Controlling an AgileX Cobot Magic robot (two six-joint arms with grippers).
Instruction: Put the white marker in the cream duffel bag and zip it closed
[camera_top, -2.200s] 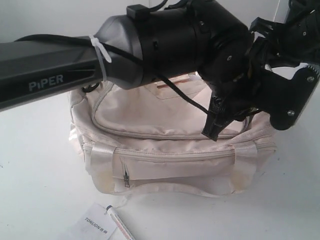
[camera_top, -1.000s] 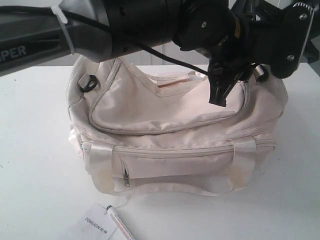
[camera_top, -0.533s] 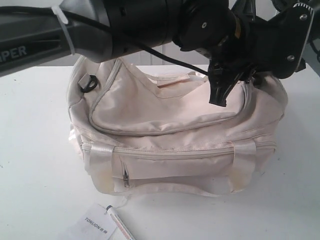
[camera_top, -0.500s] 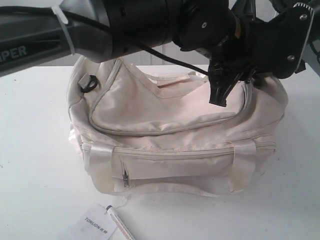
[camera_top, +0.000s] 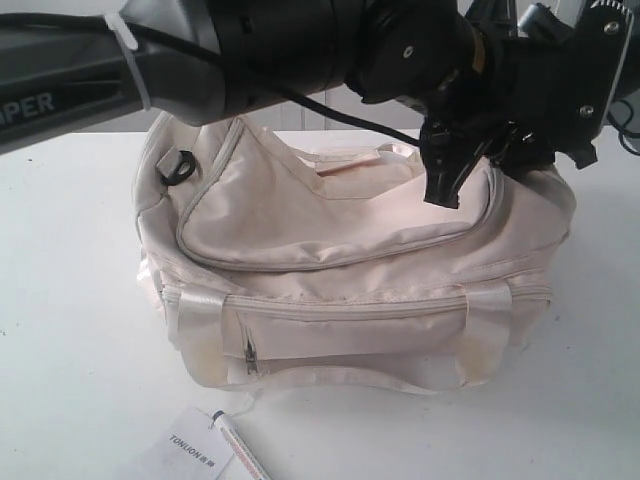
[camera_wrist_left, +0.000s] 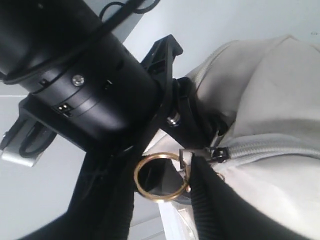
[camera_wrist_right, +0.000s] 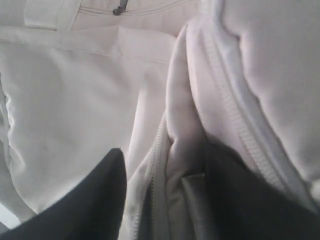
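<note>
Over the last couple of seconds both arms have stayed at the cream duffel bag (camera_top: 330, 220). In the last half second the right claw (camera_wrist_right: 165, 170) has drifted toward the lower left of the frame, and the bag's right end now stands rounder. That claw is spread wide, with a fold of bag fabric lying loose between its fingers. The left claw (camera_wrist_left: 160, 195) also has its fingers apart, with the gold ring pull (camera_wrist_left: 161, 177) in the gap and seemingly not pinched. The white marker (camera_top: 240, 450) has not moved: it lies on the bench (camera_top: 70, 330) at the bottom edge, just beside the paper tag (camera_top: 185, 450) and outside the bag. Zipping looks premature, since the marker has yet to go in.
</note>
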